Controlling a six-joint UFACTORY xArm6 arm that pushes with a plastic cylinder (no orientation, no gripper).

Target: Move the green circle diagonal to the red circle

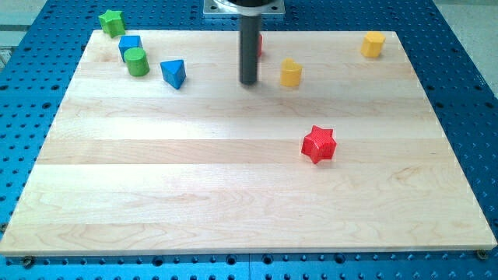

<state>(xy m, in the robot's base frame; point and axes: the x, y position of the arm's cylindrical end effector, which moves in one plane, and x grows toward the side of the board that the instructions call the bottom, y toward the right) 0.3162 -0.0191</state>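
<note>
The green circle [138,61] stands at the view's upper left, touching a blue cube [129,45] just above it. The red circle [258,43] is mostly hidden behind my rod near the view's top centre; only a thin red sliver shows at the rod's right edge. My tip [249,82] rests on the board below that sliver, far to the right of the green circle and left of a yellow block [291,72].
A blue triangle [173,74] lies right of the green circle. A green star [112,22] sits at the top left corner. A yellow hexagon block [373,44] sits at the top right. A red star [318,144] lies right of centre. The wooden board [233,202] rests on a blue perforated table.
</note>
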